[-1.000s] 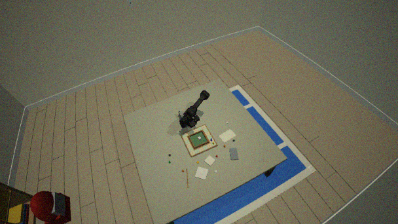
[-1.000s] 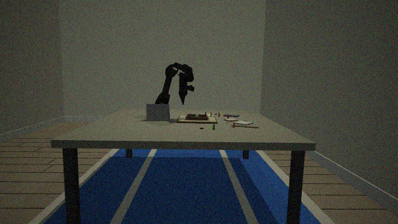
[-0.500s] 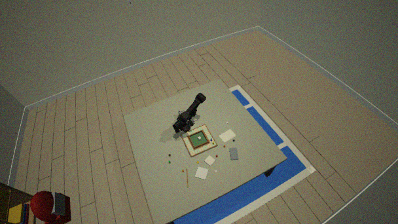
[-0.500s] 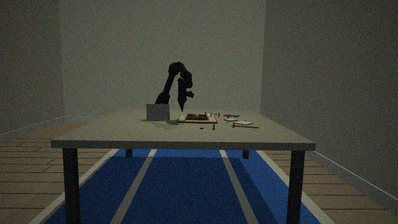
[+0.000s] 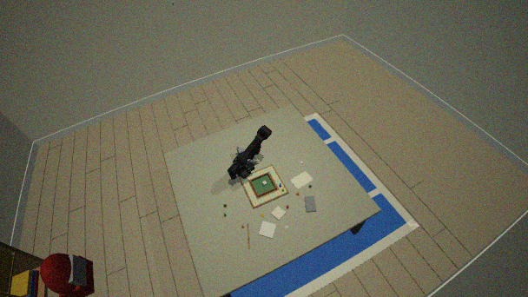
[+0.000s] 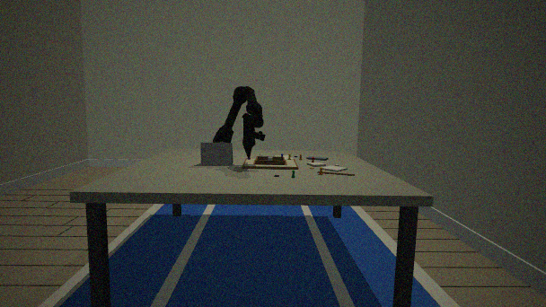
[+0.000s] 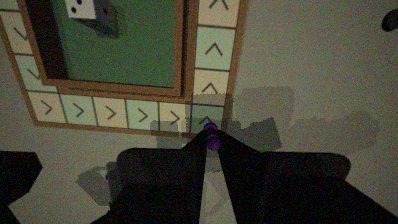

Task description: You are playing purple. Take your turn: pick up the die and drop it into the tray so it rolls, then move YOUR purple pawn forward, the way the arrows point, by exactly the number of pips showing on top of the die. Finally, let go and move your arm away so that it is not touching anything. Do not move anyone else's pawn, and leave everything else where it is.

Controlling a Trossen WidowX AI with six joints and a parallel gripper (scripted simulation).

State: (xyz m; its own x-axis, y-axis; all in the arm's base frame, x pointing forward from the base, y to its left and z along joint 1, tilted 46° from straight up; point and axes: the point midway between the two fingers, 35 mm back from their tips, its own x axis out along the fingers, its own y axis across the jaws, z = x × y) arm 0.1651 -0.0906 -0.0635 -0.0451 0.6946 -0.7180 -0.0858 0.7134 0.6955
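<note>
My gripper (image 5: 246, 176) (image 6: 249, 158) (image 7: 211, 133) is shut on the purple pawn (image 7: 213, 143). In the wrist view the pawn is between the fingertips, by the corner square where the arrows turn. Whether its base touches the board (image 5: 255, 204) (image 6: 293, 168) (image 7: 80, 109) cannot be told. The white die (image 5: 264, 182) (image 7: 81, 8) lies on the green floor of the tray (image 5: 260, 189) (image 7: 120, 90). The wrist view cuts the die at the top edge; dark pips show on its top, not all in view. A blue pawn (image 5: 280, 185) and a yellowish pawn (image 5: 283, 190) stand at the board's far side.
A grey box (image 6: 216, 154) stands left of the board in the exterior view. White cards (image 5: 301, 180) (image 5: 267, 229), a grey slab (image 5: 310, 203), a thin stick (image 5: 248, 236), a green pawn (image 5: 225, 214) (image 6: 293, 174) and several small pieces lie around the board.
</note>
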